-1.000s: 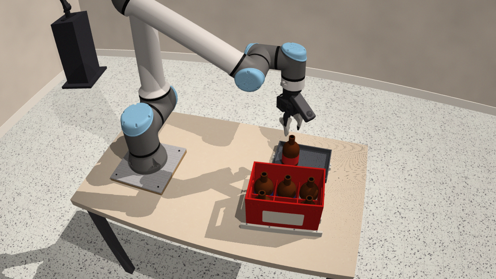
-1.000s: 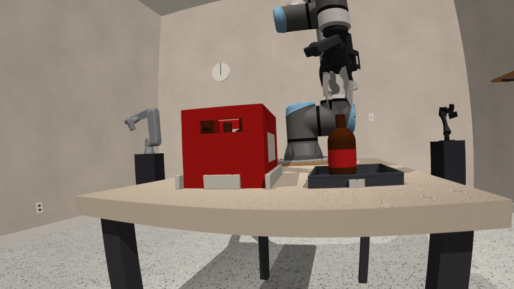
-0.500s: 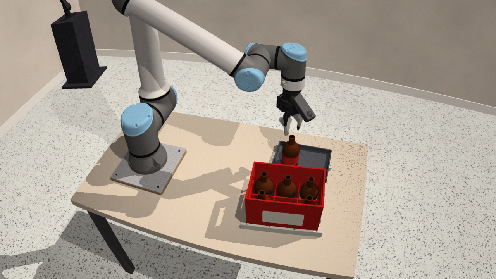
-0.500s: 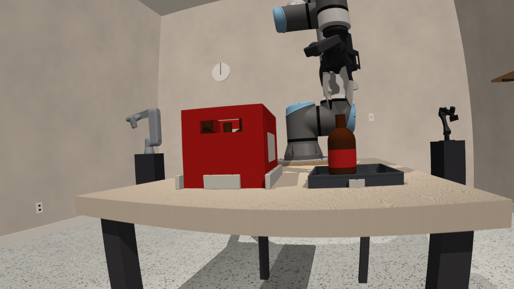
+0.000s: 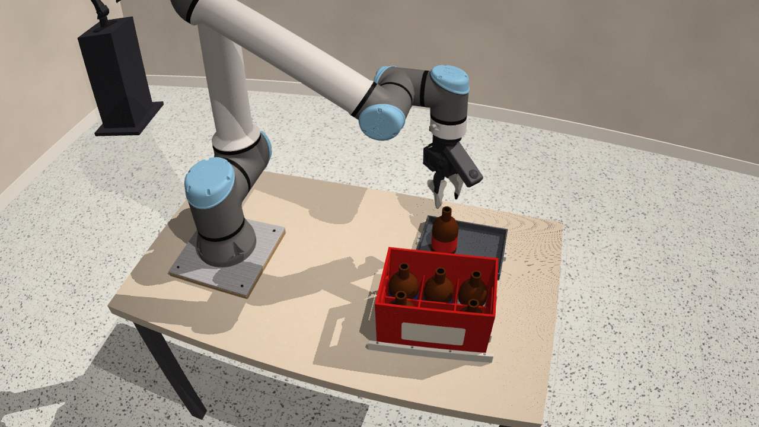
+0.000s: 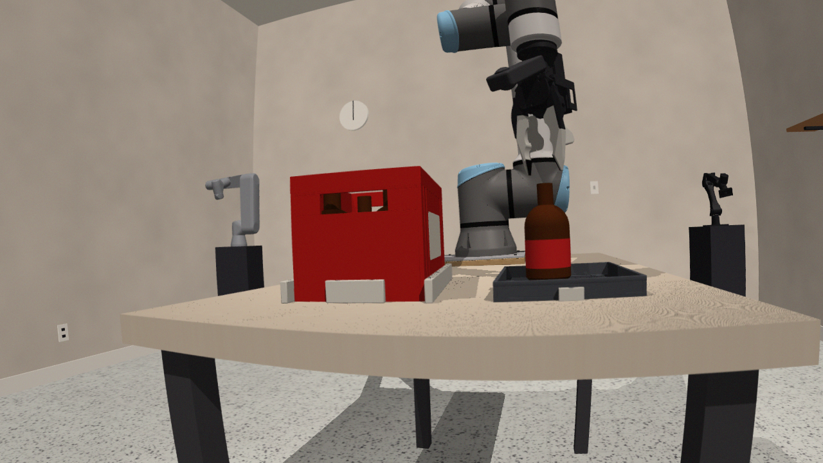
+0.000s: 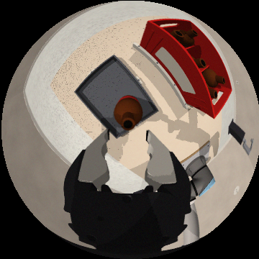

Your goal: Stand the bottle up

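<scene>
Gripper hovering over upright bottle on tray, holding nothing.

I'm seeing my gripper (image 5: 443,196) hanging partly open above the brown bottle (image 5: 445,230), jaws parted around air, fingertips just over and slightly behind the neck, not touching. The bottle is standing upright at the tray's (image 5: 485,241) corner nearest the arm's base. The red crate (image 5: 434,322) is sitting just beside the tray, five bottles showing in its compartments; front middle compartment I can't tell.
</scene>
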You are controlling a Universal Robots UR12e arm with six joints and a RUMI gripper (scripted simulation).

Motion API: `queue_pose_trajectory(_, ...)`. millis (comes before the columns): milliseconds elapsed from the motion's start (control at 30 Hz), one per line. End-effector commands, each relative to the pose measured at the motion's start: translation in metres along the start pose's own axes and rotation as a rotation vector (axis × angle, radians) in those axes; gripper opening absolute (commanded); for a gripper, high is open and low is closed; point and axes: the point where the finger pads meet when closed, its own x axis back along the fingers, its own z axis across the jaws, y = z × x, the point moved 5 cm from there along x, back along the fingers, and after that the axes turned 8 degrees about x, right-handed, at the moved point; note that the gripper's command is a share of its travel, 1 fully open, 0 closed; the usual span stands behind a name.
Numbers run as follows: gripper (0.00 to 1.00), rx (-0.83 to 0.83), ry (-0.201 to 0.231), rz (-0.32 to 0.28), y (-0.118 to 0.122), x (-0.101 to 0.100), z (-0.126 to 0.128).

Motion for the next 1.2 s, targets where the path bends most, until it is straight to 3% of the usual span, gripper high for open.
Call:
queue_pose_trajectory(0,0.38,0.0,-0.001,0.001,0.0,0.001,0.0)
queue_pose_trajectory(500,0.38,0.0,-0.001,0.001,0.0,-0.002,0.0)
queue_pose_trajectory(1167,0.38,0.0,-0.001,0.001,0.0,-0.02,0.0)
